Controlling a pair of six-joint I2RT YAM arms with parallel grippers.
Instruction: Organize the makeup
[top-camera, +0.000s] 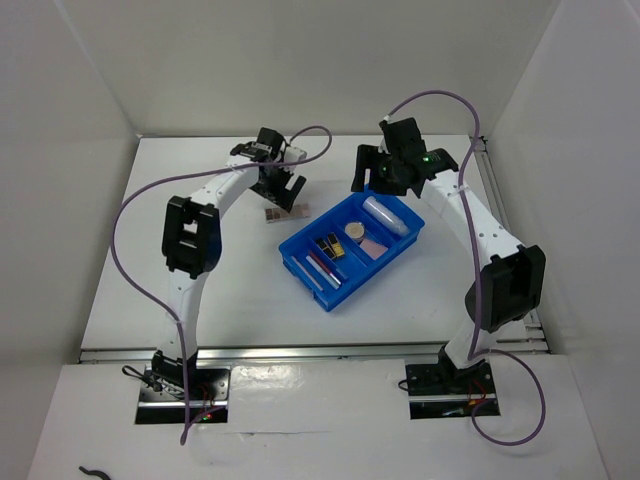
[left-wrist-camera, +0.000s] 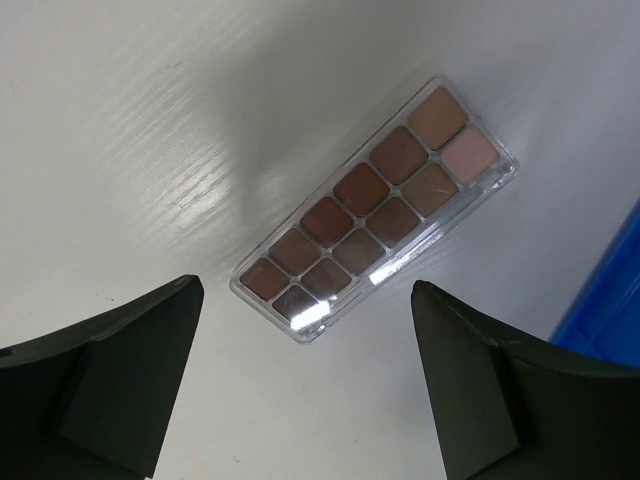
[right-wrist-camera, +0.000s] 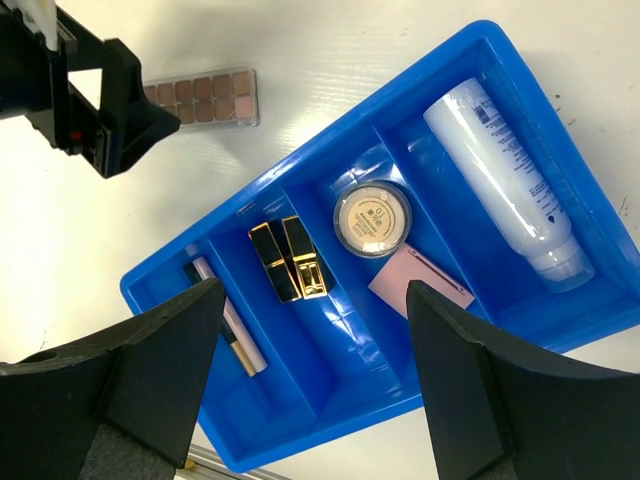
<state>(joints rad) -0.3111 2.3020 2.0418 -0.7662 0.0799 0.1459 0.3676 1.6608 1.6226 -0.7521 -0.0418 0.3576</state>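
Note:
The brown eyeshadow palette lies flat on the white table, left of the blue bin. It also shows in the top view and the right wrist view. My left gripper hovers over the palette's near end, open and empty; it also shows in the top view. My right gripper is open and empty above the bin. In the bin lie a clear tube, a round beige compact, a pink square pad, two black-gold cases and a pink stick.
The bin sits at an angle mid-table, with dividers forming several compartments. The left arm's head shows at the top left of the right wrist view. White enclosure walls stand at the back and both sides.

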